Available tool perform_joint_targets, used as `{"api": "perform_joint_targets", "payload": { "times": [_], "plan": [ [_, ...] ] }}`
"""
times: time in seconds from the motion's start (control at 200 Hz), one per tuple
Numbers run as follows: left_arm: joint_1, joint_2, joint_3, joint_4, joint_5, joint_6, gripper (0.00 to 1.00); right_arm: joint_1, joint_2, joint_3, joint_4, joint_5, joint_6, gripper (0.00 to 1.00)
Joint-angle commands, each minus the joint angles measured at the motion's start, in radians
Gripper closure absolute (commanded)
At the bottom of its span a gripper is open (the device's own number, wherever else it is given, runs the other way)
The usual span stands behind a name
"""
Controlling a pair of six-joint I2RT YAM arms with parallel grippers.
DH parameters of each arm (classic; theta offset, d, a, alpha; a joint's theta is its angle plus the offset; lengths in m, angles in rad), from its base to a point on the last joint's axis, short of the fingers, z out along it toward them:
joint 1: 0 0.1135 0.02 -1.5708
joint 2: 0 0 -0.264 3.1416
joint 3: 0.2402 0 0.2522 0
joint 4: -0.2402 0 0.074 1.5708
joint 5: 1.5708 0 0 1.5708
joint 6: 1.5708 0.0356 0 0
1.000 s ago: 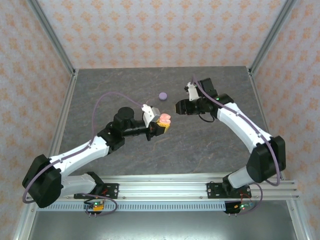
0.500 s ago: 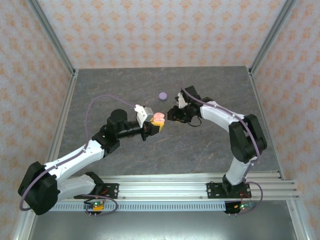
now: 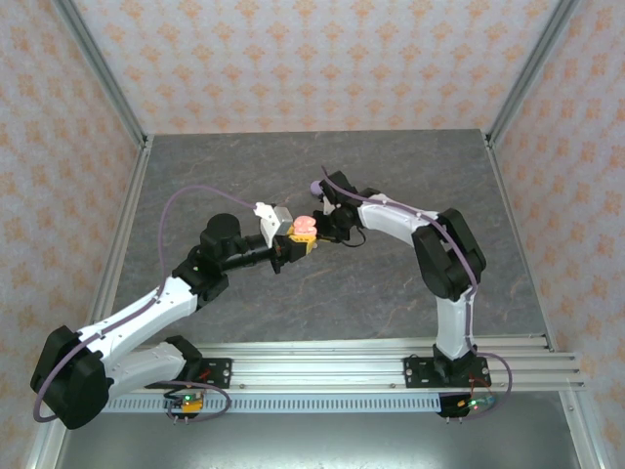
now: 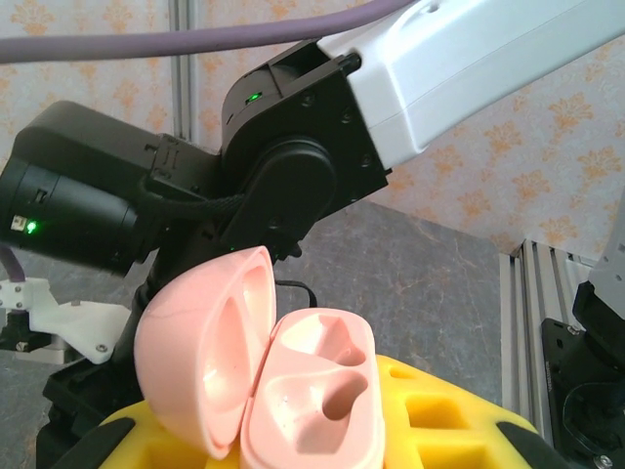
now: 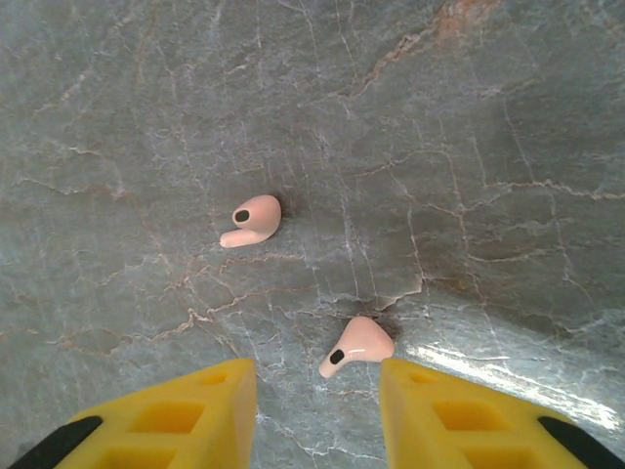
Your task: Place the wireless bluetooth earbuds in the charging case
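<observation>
My left gripper point(image 4: 311, 435) is clenched on the smooth, rounded pink charging case point(image 4: 308, 376), its lid open over two moulded hollows. My right gripper point(image 5: 317, 410) stands released above the veined grey stone table point(image 5: 469, 147). One glossy curved pink earbud point(image 5: 358, 345) lies just past its tips, and a second earbud point(image 5: 252, 220) lies farther off.

Lab booth: aluminium frame point(image 3: 107, 76), patterned walls point(image 3: 293, 59).

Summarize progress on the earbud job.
Done: the pink case is open, clamped in the left gripper, both sockets empty. In hand: the right gripper is open over two pink earbuds lying on the table, one by its fingers, one farther off, gripping neither. Left: pick up each bud and seat it.
</observation>
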Motion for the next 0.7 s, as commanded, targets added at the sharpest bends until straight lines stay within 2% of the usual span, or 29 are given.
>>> {"api": "perform_joint_targets", "payload": {
  "times": [0.0, 0.2, 0.696],
  "plan": [
    [0.010, -0.018, -0.011, 0.005, 0.019, -0.005, 0.92, 0.019, 0.032, 0.048, -0.069, 0.043, 0.014, 0.59],
    [0.011, -0.018, -0.011, 0.005, 0.019, -0.007, 0.92, 0.032, 0.067, 0.093, -0.127, 0.090, 0.008, 0.54],
    [0.013, -0.012, -0.002, -0.001, 0.020, -0.011, 0.92, 0.067, 0.162, 0.187, -0.237, 0.179, -0.022, 0.53]
  ]
}}
